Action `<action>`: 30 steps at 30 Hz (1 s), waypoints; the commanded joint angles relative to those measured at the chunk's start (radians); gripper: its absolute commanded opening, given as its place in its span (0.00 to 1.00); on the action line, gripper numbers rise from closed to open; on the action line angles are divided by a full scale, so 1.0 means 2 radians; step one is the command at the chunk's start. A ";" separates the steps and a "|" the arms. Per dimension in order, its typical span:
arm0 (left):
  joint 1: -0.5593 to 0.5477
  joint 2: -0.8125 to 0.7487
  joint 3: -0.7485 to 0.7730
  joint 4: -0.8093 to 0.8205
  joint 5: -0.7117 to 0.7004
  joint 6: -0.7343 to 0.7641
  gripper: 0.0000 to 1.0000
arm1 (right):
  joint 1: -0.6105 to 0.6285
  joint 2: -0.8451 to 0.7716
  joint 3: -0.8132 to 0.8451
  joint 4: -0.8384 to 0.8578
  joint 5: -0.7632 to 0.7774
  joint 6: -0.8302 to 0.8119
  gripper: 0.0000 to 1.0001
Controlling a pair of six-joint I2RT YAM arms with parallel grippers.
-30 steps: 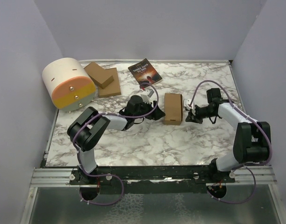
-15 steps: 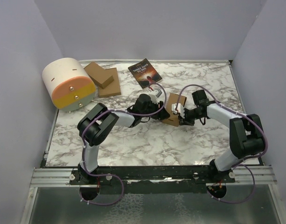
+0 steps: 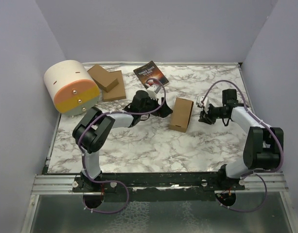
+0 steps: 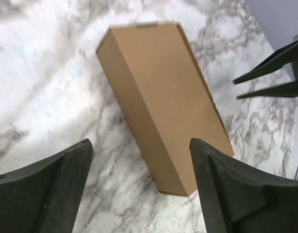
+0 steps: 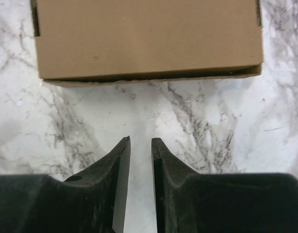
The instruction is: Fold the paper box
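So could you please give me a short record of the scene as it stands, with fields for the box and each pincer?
paper box: folded into a carton, lying flat on the marble table between the two pincers
left pincer: open wide, clear of the box, holding nothing
right pincer: jaws narrowly apart, short of the box, holding nothing
far side: dark book; stack of flat cardboard pieces

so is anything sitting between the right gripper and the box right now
Nothing visible. In the right wrist view only bare marble table lies between the right gripper, jaws narrowly parted, and the near side of the paper box. The gripper is not touching the box.
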 commanded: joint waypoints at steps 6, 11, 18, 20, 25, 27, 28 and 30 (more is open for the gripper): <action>0.034 0.103 0.178 -0.041 0.107 0.007 0.86 | 0.003 0.160 0.174 -0.038 -0.035 -0.053 0.18; 0.034 0.167 0.265 -0.093 0.111 -0.002 0.79 | 0.004 0.219 0.224 -0.037 -0.011 -0.053 0.15; 0.027 0.214 0.315 -0.110 0.130 -0.021 0.66 | 0.018 0.255 0.252 -0.048 -0.019 -0.051 0.08; 0.023 0.223 0.325 -0.116 0.134 -0.021 0.62 | 0.028 0.261 0.253 -0.041 -0.010 -0.049 0.08; 0.009 0.249 0.357 -0.140 0.154 -0.019 0.46 | 0.054 0.291 0.298 -0.066 0.000 -0.051 0.06; 0.001 0.254 0.366 -0.154 0.159 -0.011 0.46 | 0.064 0.293 0.298 -0.071 0.000 -0.063 0.06; -0.003 0.255 0.369 -0.161 0.161 -0.005 0.46 | 0.069 0.290 0.293 -0.067 0.003 -0.065 0.06; -0.009 0.254 0.370 -0.169 0.164 0.002 0.46 | 0.072 0.285 0.284 -0.057 0.005 -0.063 0.06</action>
